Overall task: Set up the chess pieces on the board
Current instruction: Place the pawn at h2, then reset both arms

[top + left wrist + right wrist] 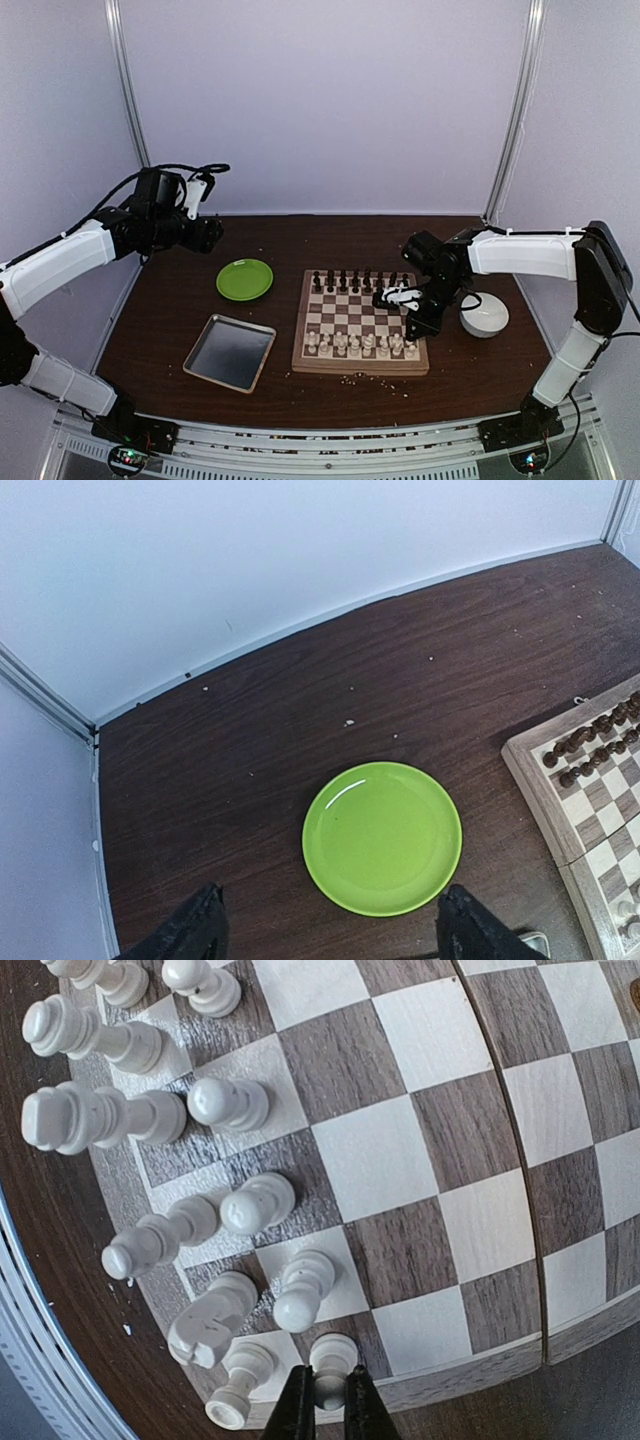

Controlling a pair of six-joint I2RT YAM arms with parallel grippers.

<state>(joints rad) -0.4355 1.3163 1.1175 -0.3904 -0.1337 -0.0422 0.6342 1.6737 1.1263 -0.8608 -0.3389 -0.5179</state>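
Observation:
The board (pixel 360 325) lies mid-table, with dark chess pieces (pixel 358 280) along its far rows and cream-white ones (pixel 360 345) along its near rows. My right gripper (pixel 407 312) hangs over the board's near right corner, shut on a white pawn (pixel 333 1372) that stands on a dark square by the rim. Other white pieces (pixel 300 1290) stand close around it. My left gripper (pixel 208 232) is raised at the far left, open and empty. Its fingertips (pixel 195 932) frame a green plate (pixel 382 837), and the board's corner (pixel 590 780) shows at the right of that view.
A green plate (pixel 245 279) lies left of the board. A silver metal tray (pixel 230 351) sits in front of it. A white round object (pixel 484 314) rests right of the board, beside my right arm. Pale crumbs (pixel 352 377) dot the table near the board's front edge.

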